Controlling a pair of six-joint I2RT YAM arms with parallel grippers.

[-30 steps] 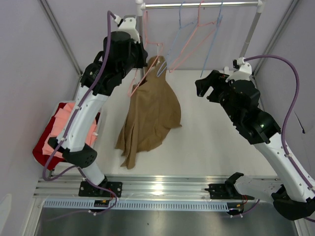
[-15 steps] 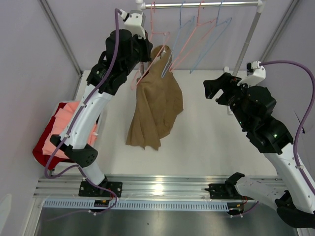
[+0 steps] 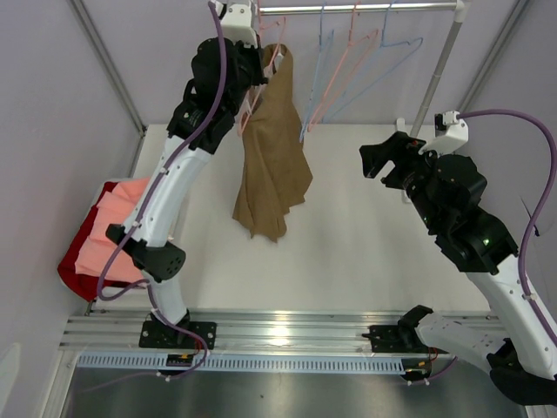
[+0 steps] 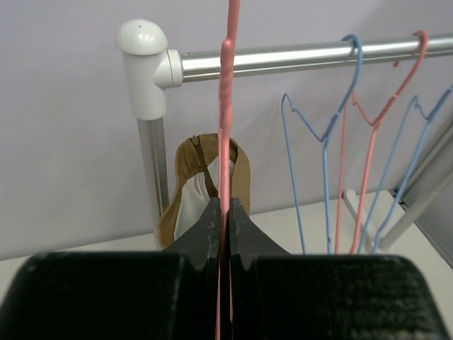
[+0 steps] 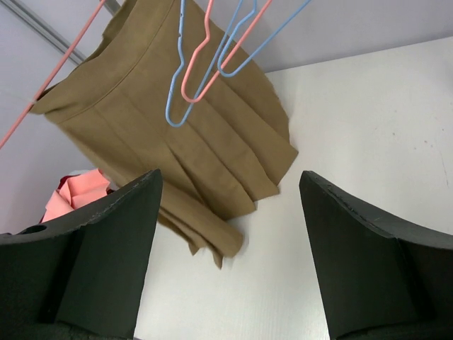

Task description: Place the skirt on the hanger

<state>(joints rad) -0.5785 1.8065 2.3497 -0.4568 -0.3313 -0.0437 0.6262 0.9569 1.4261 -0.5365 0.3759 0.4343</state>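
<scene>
A white counter [image 3: 374, 261] is sitting between pale lilac walls, with a metal rail [image 3: 365, 7] running across the far side on upright posts. The left arm is reaching high toward the rail's left end. The left claw [image 4: 224, 216] is clenching the hanger [image 4: 225, 85], its two dark fingers pressing together on the thin pink wire. In the left wrist view that wire is rising straight up across the rail, just beside the white corner cap [image 4: 145, 64]. Its top is running out of frame, so I cannot tell whether the hook is sitting on the rail.

The skirt [image 3: 274, 148] is hanging from the hanger below the left claw, draping down in tan folds. Its waistband is showing white lining in the left wrist view. Whether its lowest corner is touching the counter cannot be told.

Further right, blue hangers [image 4: 325, 149] and another pink one [image 4: 371, 142] are hanging on the rail.

The right claw [image 5: 230, 180] is hovering over the counter's right side with its fingers spread wide, gripping nothing, well apart from the skirt.

At the counter's left edge a pink garment [image 3: 113, 209] is lying on a red cloth [image 3: 74, 261].
</scene>
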